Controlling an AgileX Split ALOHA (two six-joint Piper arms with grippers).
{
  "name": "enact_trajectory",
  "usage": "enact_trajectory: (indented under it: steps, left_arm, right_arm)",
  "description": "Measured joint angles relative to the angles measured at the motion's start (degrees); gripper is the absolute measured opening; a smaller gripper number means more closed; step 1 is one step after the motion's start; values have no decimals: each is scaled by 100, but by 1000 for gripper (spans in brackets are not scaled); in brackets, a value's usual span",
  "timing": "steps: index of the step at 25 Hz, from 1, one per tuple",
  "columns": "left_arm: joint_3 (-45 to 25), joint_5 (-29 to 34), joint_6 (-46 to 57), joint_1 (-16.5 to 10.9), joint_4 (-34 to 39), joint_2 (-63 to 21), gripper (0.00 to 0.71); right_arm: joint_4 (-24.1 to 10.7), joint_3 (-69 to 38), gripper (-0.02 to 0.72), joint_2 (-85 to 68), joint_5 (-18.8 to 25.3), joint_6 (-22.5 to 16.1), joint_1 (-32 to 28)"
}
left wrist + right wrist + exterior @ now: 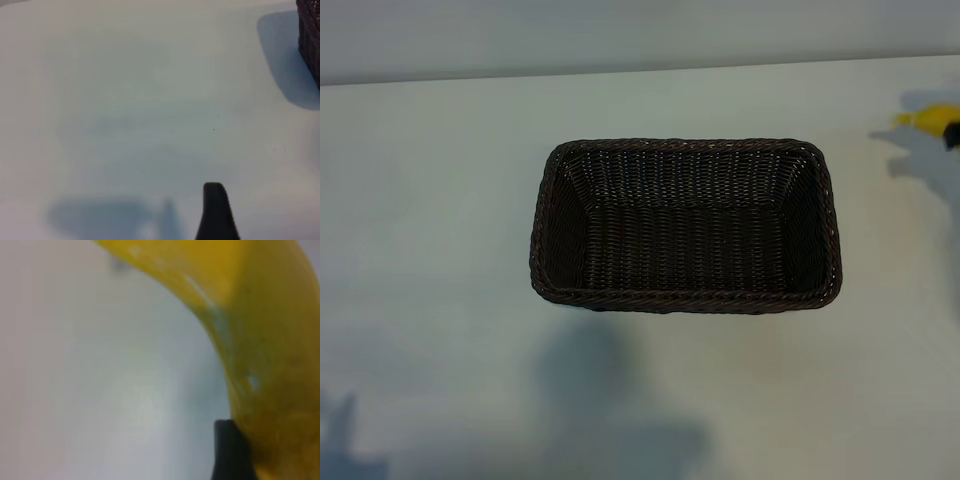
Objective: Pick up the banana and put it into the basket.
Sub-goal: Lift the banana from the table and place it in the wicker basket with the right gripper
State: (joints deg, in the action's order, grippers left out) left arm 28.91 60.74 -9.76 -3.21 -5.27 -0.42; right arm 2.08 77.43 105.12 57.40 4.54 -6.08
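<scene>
**Banana in the right gripper's grip, basket waiting empty**

Your right gripper (952, 135) sits at the far right edge of the exterior view, and its jaws are clamped on the banana (260, 355). In the right wrist view the yellow curve fills the frame and lies hard against one dark finger (231, 452), with pale table (430, 250) showing beyond it, so the fruit looks to be off the surface. In the exterior view only its stem end pokes out from the gripper, pointing toward the basket (552, 160).

The basket lies well apart from that gripper, across open table, with nothing inside it. You will probably want to carry the banana sideways over the near rim before letting go, high enough that the hanging end clears the weave.

Your left gripper (216, 210) hangs idle, well off from the basket's other end. One finger shows; its jaws stand apart, holding nothing.
</scene>
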Motion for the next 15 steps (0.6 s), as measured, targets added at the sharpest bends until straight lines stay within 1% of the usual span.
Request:
enact_trajectory:
  steps: [2, 4, 6, 8, 11, 15]
  left_arm:
    - [0, 0, 0, 0, 0, 0, 518]
    - [0, 0, 0, 0, 0, 0, 518]
    - [0, 0, 0, 0, 0, 0, 518]
    - [0, 0, 0, 0, 0, 0, 518]
    - [0, 0, 0, 0, 0, 0, 518]
    - [0, 0, 0, 0, 0, 0, 518]
  right_arm:
    - [63, 325, 419, -138, 438, -73, 0]
    - [171, 574, 419, -216, 766, -87, 0]
    - [324, 726, 419, -250, 969, -67, 0]
    - [412, 768, 419, -250, 1027, -49, 49]
    - [416, 768, 419, -250, 1076, -49, 287]
    - [425, 805, 419, -244, 1071, -53, 869]
